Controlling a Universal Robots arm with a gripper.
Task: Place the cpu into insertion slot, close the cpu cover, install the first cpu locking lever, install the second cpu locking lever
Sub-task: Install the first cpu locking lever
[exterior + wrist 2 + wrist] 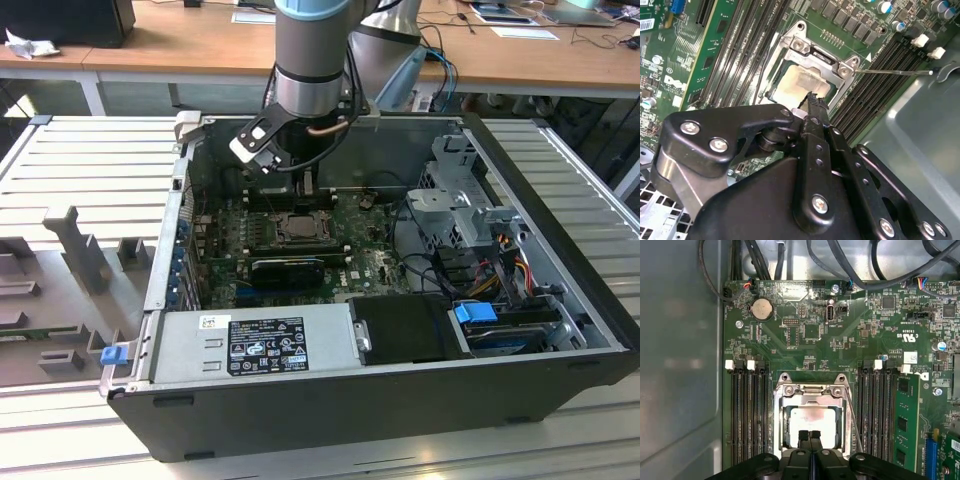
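We are recording one claw [809, 434] on the single arm. Its two fingers are pressing together, and we are making out nothing held between them.

We are taking the insertion slot [785, 427] as our reference point. The cpu [812, 420] is sitting inside that slot, pale face up. The cpu cover [812, 389] is lying down over it, with its square cut-out framing the chip.

The deciding relation is as follows. The claw tips are hanging directly over the slot, at the side opposite the cover's screwed bar. We are unable to tell whether they are touching the chip or the cover.

The cpu is square and is offering no long axis. One long item is a locking lever [855, 422], a thin rod lying just beside the slot, between it and one bank of memory slots [877, 415]. Its length is running along the slot's side and slanting away from the cover. We are judging it to be unlatched.

Our count:
- One cpu, one slot and one cover.
- Two lever rods that we are counting with certainty.
- Two banks of memory slots, one on either side of the slot.
- One coin cell [760, 310] on the motherboard [810, 340], well apart from the slot.
- One computer case [350, 420], resting open on the ribbed surface [90, 160].
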